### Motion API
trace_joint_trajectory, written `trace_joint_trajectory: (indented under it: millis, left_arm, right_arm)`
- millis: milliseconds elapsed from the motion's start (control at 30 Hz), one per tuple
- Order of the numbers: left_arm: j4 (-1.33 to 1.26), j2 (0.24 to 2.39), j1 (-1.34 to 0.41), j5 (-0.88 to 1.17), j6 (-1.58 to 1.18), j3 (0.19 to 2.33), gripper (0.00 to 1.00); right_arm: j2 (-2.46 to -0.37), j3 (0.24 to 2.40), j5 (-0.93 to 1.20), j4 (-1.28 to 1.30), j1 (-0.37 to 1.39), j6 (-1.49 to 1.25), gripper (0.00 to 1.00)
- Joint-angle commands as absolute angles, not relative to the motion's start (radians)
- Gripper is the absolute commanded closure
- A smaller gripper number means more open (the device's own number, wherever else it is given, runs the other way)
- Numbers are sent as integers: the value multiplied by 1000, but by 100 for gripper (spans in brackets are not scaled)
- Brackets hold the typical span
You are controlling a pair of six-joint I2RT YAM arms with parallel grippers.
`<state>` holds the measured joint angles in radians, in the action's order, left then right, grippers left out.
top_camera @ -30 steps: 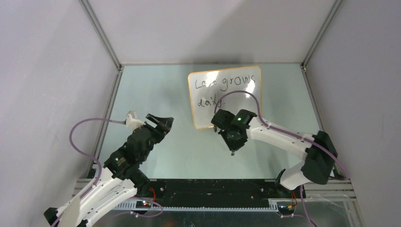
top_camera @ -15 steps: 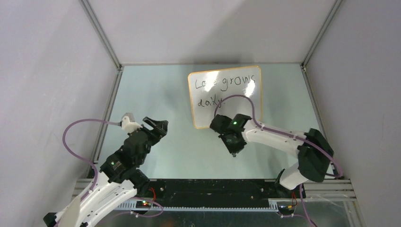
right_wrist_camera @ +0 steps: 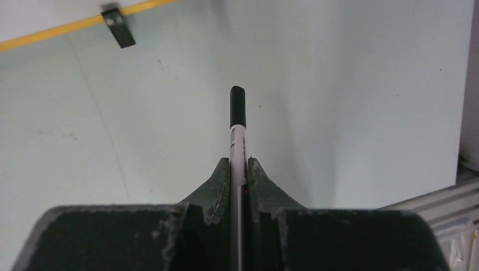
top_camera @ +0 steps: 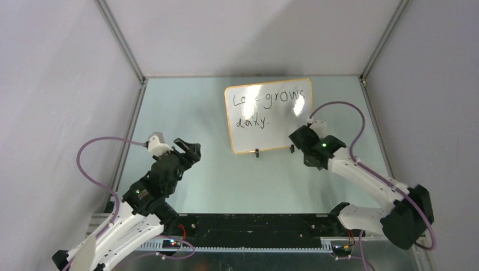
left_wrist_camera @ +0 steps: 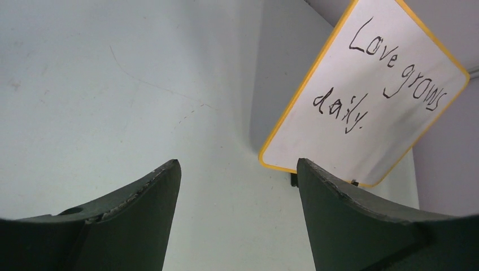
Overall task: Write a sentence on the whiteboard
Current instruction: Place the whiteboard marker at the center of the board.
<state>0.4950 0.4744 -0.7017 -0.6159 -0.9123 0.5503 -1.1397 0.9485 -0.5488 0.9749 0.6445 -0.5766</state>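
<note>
Whiteboard [top_camera: 277, 135]: stands tilted at far centre of table [top_camera: 226, 180]. Sentence [left_wrist_camera: 406, 76], black marker: "Love grows daily."
Right gripper [right_wrist_camera: 238, 164]: clamped on black-capped marker [right_wrist_camera: 238, 121], barrel print illegible.
Left gripper [left_wrist_camera: 237, 169]: wide apart, empty.

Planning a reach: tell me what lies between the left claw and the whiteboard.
Nothing but bare pale-green table lies between the open left claw and the whiteboard. The left wrist view shows it best, and the top view agrees.
</note>
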Motion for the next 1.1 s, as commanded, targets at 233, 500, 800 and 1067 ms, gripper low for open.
trace_joint_trajectory:
  millis: [233,500,800,1067]
  left_arm:
    - [482,457,-692,-652,-855,591,20]
    - [484,443,-693,-654,-843,584,19]
    - [306,441,-693,-644,-616,506,2]
    - [82,435,-694,-883,-461,380,1]
  right_arm:
    - [-1579,1046,-880,1116,800,-846,72]
    - [-1593,1119,-816,1028,903,-779,17]
    - [-1073,907,-600,610,716,-512,19]
    - [-656,551,-311,55,258,-323,17]
